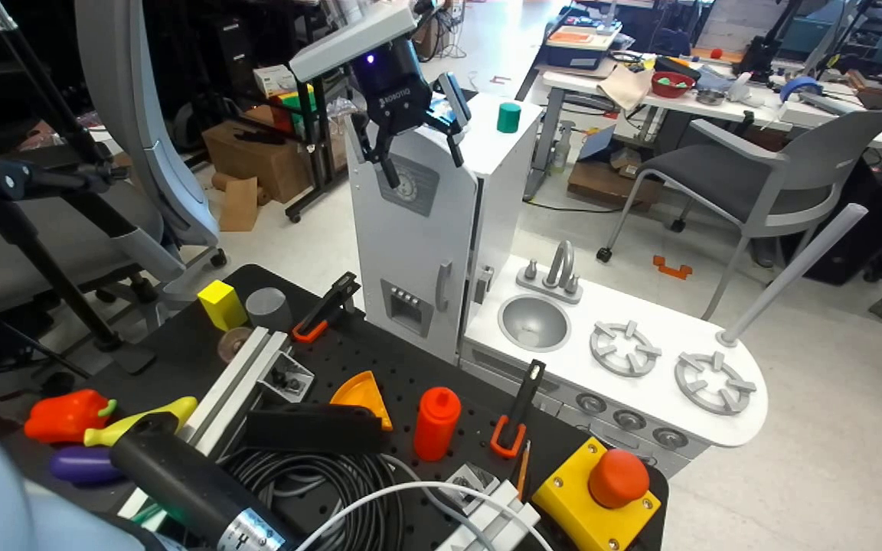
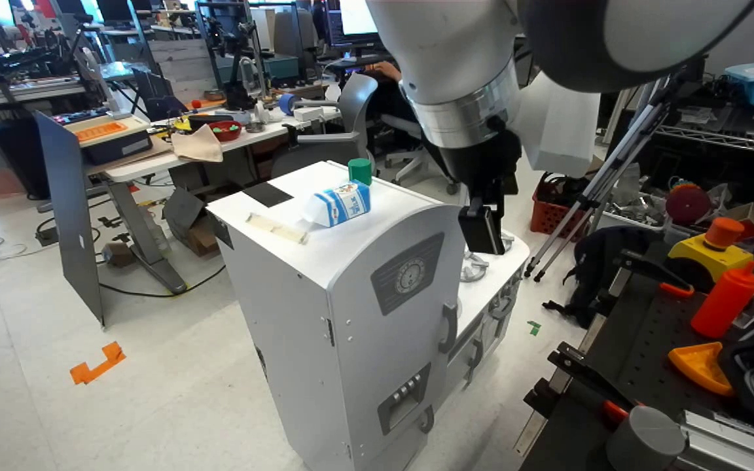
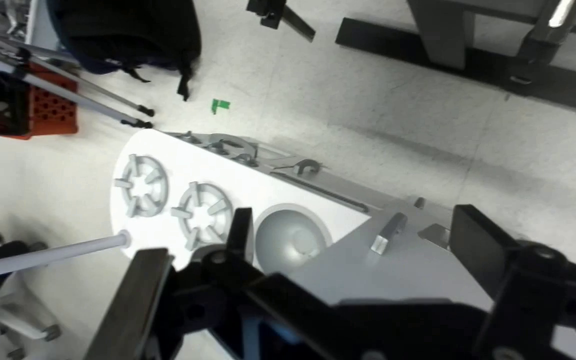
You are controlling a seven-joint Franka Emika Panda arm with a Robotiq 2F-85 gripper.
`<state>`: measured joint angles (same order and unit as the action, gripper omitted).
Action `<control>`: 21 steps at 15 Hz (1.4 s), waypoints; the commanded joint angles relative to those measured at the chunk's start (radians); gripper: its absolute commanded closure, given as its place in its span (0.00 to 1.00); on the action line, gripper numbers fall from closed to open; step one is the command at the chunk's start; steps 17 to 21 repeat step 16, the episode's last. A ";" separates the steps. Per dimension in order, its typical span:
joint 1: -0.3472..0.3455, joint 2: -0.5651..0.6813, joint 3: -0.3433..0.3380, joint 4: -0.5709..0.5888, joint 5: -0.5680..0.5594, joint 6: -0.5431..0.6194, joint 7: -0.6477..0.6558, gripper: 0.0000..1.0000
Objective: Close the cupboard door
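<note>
Almost Closed, Past the Long Edge

Past the long edge of the counter (image 1: 409, 366), across a strip of floor (image 2: 475, 428), the upright cupboard (image 1: 506, 184), with the door (image 1: 410, 252) over its front, facing that edge. Almost flush, apart from a thin dark slit down the handle (image 1: 443, 285) side in an exterior view. Up at the top of the door, the gripper (image 1: 423, 167), pointing down, with fingers (image 1: 390, 170) spread well apart; in an exterior view, partly in front of the dial (image 1: 419, 200); in the wrist view, likewise wide. Impossible to tell whether touching the door.

On top of the cupboard, a carton (image 2: 344, 203) on its side, with a green cylinder (image 2: 360, 171) near it. Joined to the cupboard, toward the button (image 1: 619, 478) corner of the counter, a low unit (image 1: 673, 330) with a sink (image 1: 534, 325).

At that corner, under the button, a yellow box (image 1: 579, 509). By the corner at the opposite end of the long edge, a block (image 1: 222, 304) and a grey cylinder (image 1: 269, 310), just beside each other. At the long edge itself, two clamps (image 1: 523, 396). Farther in, between the clamps, an upright bottle (image 1: 436, 425) and, near it, a wedge (image 1: 363, 393).
</note>
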<state>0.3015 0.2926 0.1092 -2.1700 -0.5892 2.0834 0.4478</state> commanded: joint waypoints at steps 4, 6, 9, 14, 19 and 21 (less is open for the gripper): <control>0.006 -0.144 -0.001 -0.160 -0.334 0.001 0.372 0.00; -0.016 -0.195 0.006 -0.202 -0.394 0.024 0.482 0.00; -0.037 -0.167 0.028 -0.174 -0.360 0.003 0.464 0.00; -0.054 -0.225 0.030 -0.219 -0.358 0.019 0.476 0.00; -0.054 -0.225 0.031 -0.220 -0.358 0.019 0.478 0.00; -0.054 -0.225 0.031 -0.220 -0.358 0.019 0.478 0.00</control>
